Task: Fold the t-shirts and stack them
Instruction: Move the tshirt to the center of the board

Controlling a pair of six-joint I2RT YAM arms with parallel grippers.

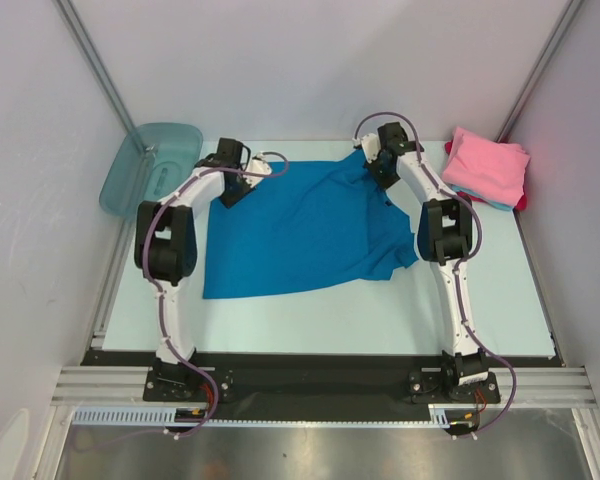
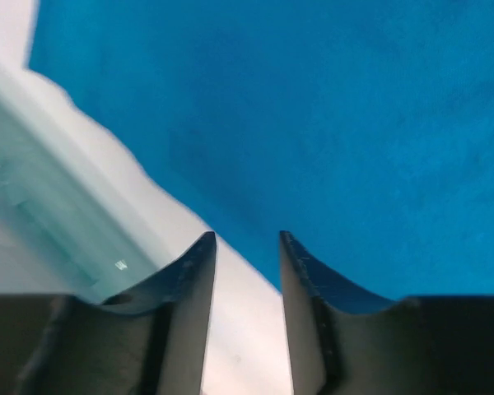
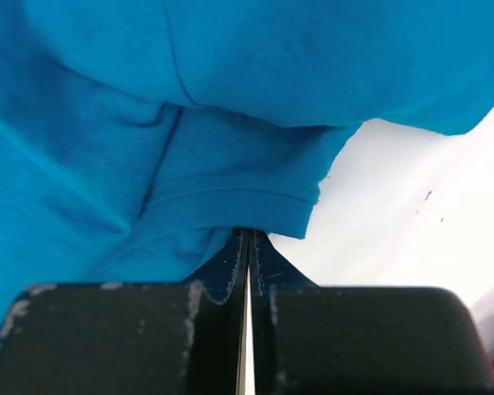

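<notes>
Nearest you, the bright blue soft-cloth t-shirt (image 1: 290, 235) is lying spread across the middle of the pale table (image 1: 280, 335). Its near hem is running flat and fairly straight, while its right side is rippling and bunching. Further back, your left gripper (image 2: 247, 239) is hovering at the shirt's far left corner with its jaws standing partly apart and nothing between them. Bare table is showing through the gap, so it looks to be lining up on that edge for a pinch. Your right gripper (image 3: 249, 234) is sitting closed tight at the far right, with a sleeve's stitched cuff running into its tips and the cloth peaking toward it. I judge it is pinching that sleeve to draw the shirt taut for a fold. Beyond, at the far right corner, a folded pink cloth t-shirt (image 1: 485, 165) is resting on a stack (image 1: 502, 205) showing light blue and red edges, waiting for this one. A translucent teal plastic tub (image 1: 150, 165) is sitting at the far left corner.
</notes>
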